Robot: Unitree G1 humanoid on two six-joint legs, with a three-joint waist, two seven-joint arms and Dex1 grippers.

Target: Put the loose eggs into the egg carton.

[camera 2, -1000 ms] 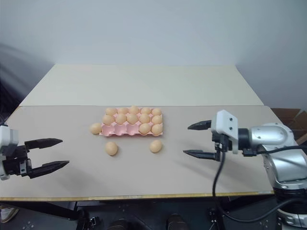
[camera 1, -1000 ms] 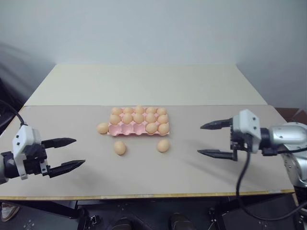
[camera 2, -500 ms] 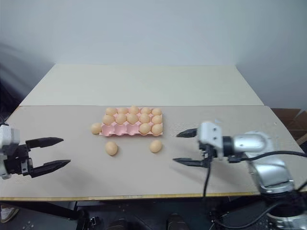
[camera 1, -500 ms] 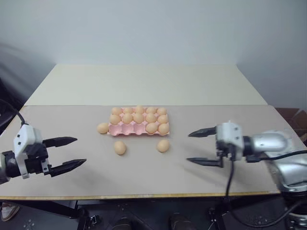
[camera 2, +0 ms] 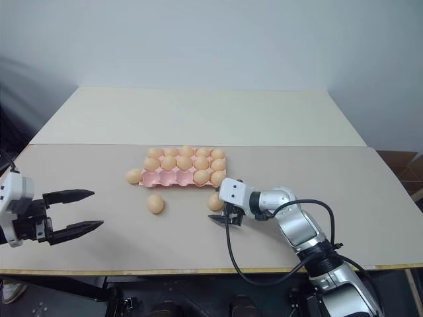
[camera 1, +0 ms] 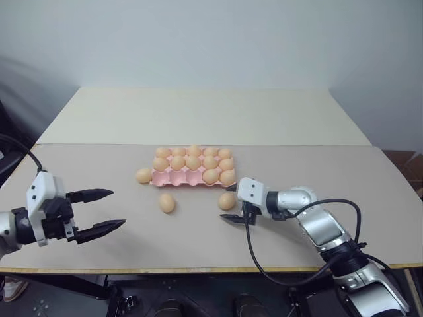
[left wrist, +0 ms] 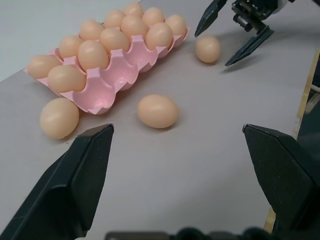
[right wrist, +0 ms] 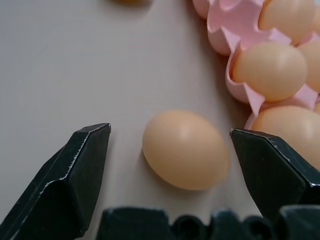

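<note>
On the beige table [camera 1: 330, 172], just in front of the pink egg carton [camera 1: 173, 178], one loose egg [camera 1: 227, 201] lies between the spread fingers of my right gripper [camera 1: 229, 202]; my right wrist view shows that egg [right wrist: 185, 149] sitting in the gap with bare table on either side of it, so neither black finger [right wrist: 75, 172] touches it and I hold nothing there; the carton's near right corner is just beyond the egg, close to but apart from it.

A second loose egg [camera 1: 166, 203] rests on the table in front of the carton's left half, well apart from both of my grippers; a third [camera 1: 143, 176] lies just beside the carton's left end, and I cannot tell whether it touches the rim.

The carton itself sits near the middle of the table; its two far rows are full of eggs; in the near row the two right cups hold eggs and the three left cups [left wrist: 107, 85] stand vacant.

My left gripper [camera 1: 102, 211] hovers over the table's near left part, pointing toward the carton, its two fingers wide apart and gripping nothing; from its wrist view the middle loose egg lies ahead between the finger lines but well short of being reached, and my right gripper [left wrist: 235, 31] shows beyond, straddling its egg [left wrist: 208, 48].
</note>
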